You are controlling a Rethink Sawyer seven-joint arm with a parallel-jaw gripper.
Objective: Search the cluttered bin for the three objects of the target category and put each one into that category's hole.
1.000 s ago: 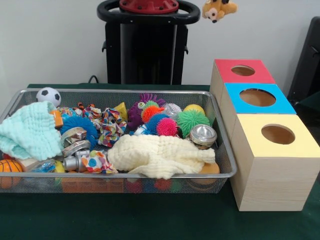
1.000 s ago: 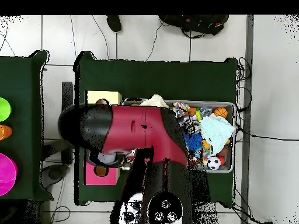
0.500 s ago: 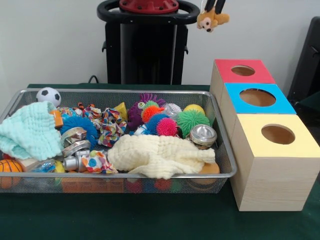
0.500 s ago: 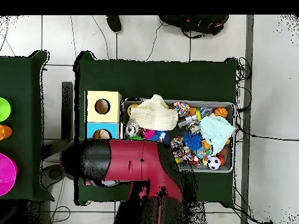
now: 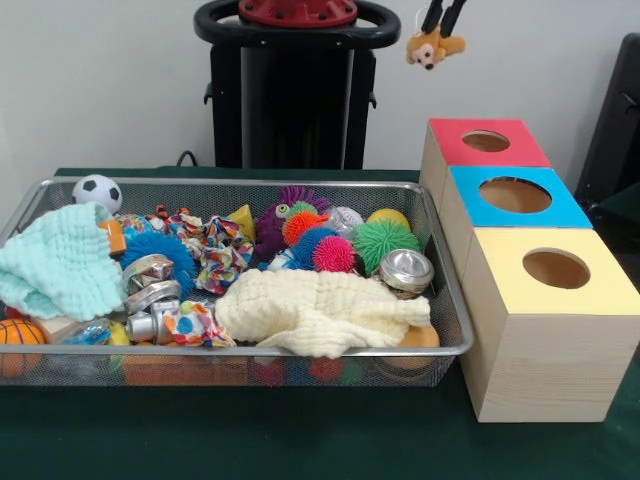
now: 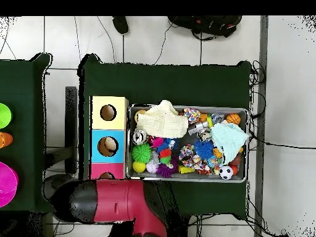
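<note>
Carrying a small plush monkey (image 5: 435,47), the gripper (image 5: 444,14) shows at the top edge of the front view, its two dark fingers pinching the toy from above. The toy hangs well clear of the table, above and a little to the left of the red-topped box (image 5: 487,142), the farthest in a row with the blue-topped box (image 5: 516,196) and the yellow-topped box (image 5: 553,270). The step in hand is judged to be delivery. Which hole belongs to the category cannot be told; the next move calls for centring the toy over that hole before letting go. The wire bin (image 5: 448,300) sits just beside the boxes, filled with cloths, spiky balls, metal tins and small sports balls. A dark green cloth covers the table (image 5: 300,440); a pale wall stands behind.

From overhead, the red and black arm (image 6: 117,202) lies along the table's bottom edge, covering part of the red-topped box; neither gripper nor toy shows. The bin occupies the table's middle, the boxes along its left side. Grey floor tiles (image 6: 154,37), cables and a second green table (image 6: 18,129) at the left edge surround it.
</note>
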